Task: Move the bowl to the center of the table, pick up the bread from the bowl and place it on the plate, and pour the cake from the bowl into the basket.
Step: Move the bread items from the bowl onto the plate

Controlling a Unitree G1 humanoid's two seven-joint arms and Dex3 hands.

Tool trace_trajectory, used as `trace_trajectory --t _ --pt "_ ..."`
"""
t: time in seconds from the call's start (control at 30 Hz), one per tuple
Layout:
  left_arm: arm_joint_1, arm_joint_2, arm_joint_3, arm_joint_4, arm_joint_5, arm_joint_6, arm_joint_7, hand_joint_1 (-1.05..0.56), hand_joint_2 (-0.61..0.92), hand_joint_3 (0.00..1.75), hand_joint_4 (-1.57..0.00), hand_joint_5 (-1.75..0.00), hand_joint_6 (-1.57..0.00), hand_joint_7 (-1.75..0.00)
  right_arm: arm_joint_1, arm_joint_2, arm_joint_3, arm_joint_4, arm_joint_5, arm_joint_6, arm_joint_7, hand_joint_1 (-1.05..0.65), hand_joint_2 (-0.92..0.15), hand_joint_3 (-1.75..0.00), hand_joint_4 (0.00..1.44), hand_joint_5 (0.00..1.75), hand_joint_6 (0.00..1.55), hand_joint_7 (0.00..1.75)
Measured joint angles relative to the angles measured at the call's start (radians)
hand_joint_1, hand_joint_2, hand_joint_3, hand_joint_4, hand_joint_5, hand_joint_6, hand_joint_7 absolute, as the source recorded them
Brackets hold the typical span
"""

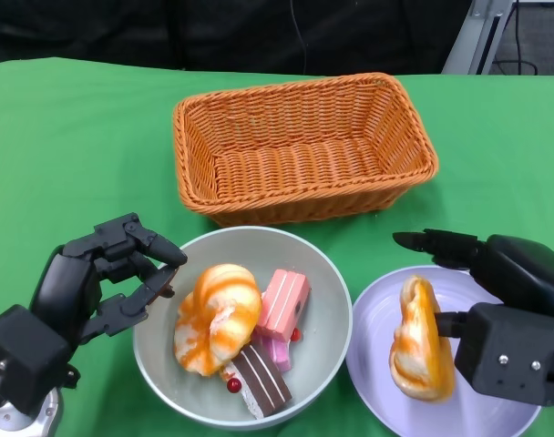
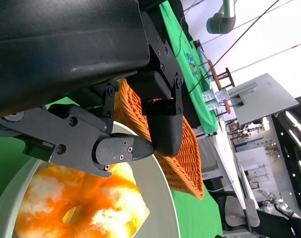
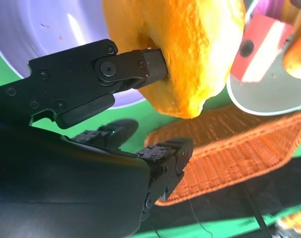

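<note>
A grey bowl (image 1: 333,300) sits in front of me, holding a swirled orange bread (image 1: 218,319), a pink cake (image 1: 284,305) and a chocolate cake (image 1: 261,381). My left hand (image 1: 99,282) hovers at the bowl's left rim with its fingers (image 2: 165,124) together and nothing between them, just above the bread (image 2: 81,208). My right hand (image 1: 509,319) is open against a second orange bread (image 1: 421,341), on edge over the pale purple plate (image 1: 459,414). In the right wrist view a finger (image 3: 135,69) presses into that bread (image 3: 190,59) above the plate (image 3: 41,29).
An orange wicker basket (image 1: 193,146) stands behind the bowl and has nothing in it; it also shows in both wrist views as the basket (image 3: 229,153) and the basket (image 2: 177,163). Green cloth covers the table (image 1: 67,155). The bowl and plate nearly touch.
</note>
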State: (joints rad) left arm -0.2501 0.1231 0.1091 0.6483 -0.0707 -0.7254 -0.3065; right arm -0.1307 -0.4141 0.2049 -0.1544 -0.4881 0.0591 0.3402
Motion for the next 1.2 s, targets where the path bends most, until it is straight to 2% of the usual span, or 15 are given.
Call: trace_trajectory --t 0.07,0.17,0.23,0.3,0.37,0.43,0.47,0.53,0.6,0.67,0.8,1.07,1.13,1.17,1.2 --pt "0.0 0.001 0.0 0.0 0.001 0.0 0.001 -0.17 0.82 0.52 -0.78 -1.41 -0.79 -1.08 0.003 -0.002 0.001 -0.012 -0.006 0.012 0.006 -0.72 -0.92 -0.32 0.33 0.03 0.26 0.02" --pt "0.001 0.003 0.0 0.0 0.001 0.002 0.001 -0.18 0.82 0.52 -0.78 -1.41 -0.79 -1.09 0.014 0.03 -0.004 -0.018 -0.049 0.03 -0.086 -0.42 -0.89 -0.07 0.74 0.24 0.67 0.12" --pt "0.001 0.004 0.0 0.0 0.001 0.002 0.001 -0.18 0.83 0.51 -0.78 -1.41 -0.78 -1.09 0.016 0.078 -0.018 -0.014 -0.052 0.036 -0.155 -0.28 -0.9 -0.02 0.68 0.68 0.76 0.21" --pt "0.001 0.004 0.0 0.0 0.001 0.002 0.001 -0.18 0.83 0.51 -0.78 -1.42 -0.78 -1.1 0.014 0.096 -0.032 -0.004 -0.032 0.034 -0.172 -0.13 -0.92 -0.13 0.7 1.2 0.9 0.4" --pt "0.001 0.004 0.0 0.0 0.001 0.002 0.001 -0.18 0.83 0.5 -0.78 -1.42 -0.78 -1.1 0.012 0.096 -0.04 0.012 -0.009 0.032 -0.169 -0.08 -0.92 -0.26 0.85 1.27 0.99 0.6" --pt "0.001 0.005 0.0 0.0 0.0 0.002 0.001 -0.18 0.83 0.49 -0.78 -1.42 -0.78 -1.1 0.012 0.096 -0.042 0.017 0.012 0.027 -0.165 -0.06 -0.91 -0.31 0.9 1.33 0.99 0.74" --pt "0.001 0.005 0.0 -0.001 0.0 0.003 0.001 -0.19 0.83 0.49 -0.78 -1.42 -0.78 -1.11 0.012 0.095 -0.043 0.019 0.015 0.017 -0.165 -0.08 -0.87 -0.39 0.88 1.47 0.94 0.92" --pt "0.001 0.005 0.0 -0.002 -0.001 0.009 0.001 -0.2 0.83 0.48 -0.78 -1.42 -0.78 -1.11 0.012 0.091 -0.042 0.028 0.012 -0.004 -0.168 -0.11 -0.68 -0.79 0.85 1.68 0.83 1.22" --pt "0.001 0.005 0.0 -0.004 -0.001 0.017 0.001 -0.2 0.83 0.47 -0.77 -1.42 -0.78 -1.11 0.012 0.086 -0.039 0.032 0.0 -0.019 -0.174 -0.14 -0.6 -0.96 0.84 1.73 0.78 1.36" --pt "0.001 0.005 0.0 -0.005 -0.001 0.017 0.001 -0.2 0.83 0.47 -0.77 -1.42 -0.78 -1.12 0.012 0.083 -0.036 0.033 -0.012 -0.028 -0.184 -0.16 -0.57 -1.01 0.83 1.74 0.75 1.42" --pt "0.002 0.005 0.0 -0.008 0.001 0.017 0.001 -0.2 0.84 0.46 -0.77 -1.42 -0.77 -1.13 0.012 0.08 -0.032 0.032 -0.047 -0.024 -0.185 -0.18 -0.63 -0.87 0.82 1.75 0.66 1.58" --pt "0.002 0.009 0.0 -0.008 0.002 0.017 0.001 -0.19 0.85 0.45 -0.77 -1.41 -0.77 -1.13 0.007 0.077 -0.025 0.015 -0.094 0.04 -0.149 -0.14 -0.71 -0.7 0.79 1.75 0.63 1.57" --pt "0.002 0.01 0.0 -0.008 0.002 0.017 0.001 -0.19 0.86 0.45 -0.77 -1.41 -0.77 -1.13 0.005 0.077 -0.025 0.01 -0.095 0.06 -0.138 -0.14 -0.71 -0.71 0.78 1.75 0.67 1.5" --pt "0.002 0.01 0.0 -0.008 0.002 0.017 0.001 -0.19 0.85 0.44 -0.77 -1.41 -0.77 -1.13 0.005 0.078 -0.025 0.008 -0.096 0.074 -0.131 -0.15 -0.72 -0.66 0.77 1.68 0.71 1.22" --pt "0.002 0.01 0.0 -0.008 0.002 0.017 0.001 -0.19 0.85 0.44 -0.78 -1.41 -0.77 -1.13 0.004 0.078 -0.023 0.0 -0.104 0.097 -0.117 -0.23 -0.81 -0.45 0.75 1.23 0.7 0.78"
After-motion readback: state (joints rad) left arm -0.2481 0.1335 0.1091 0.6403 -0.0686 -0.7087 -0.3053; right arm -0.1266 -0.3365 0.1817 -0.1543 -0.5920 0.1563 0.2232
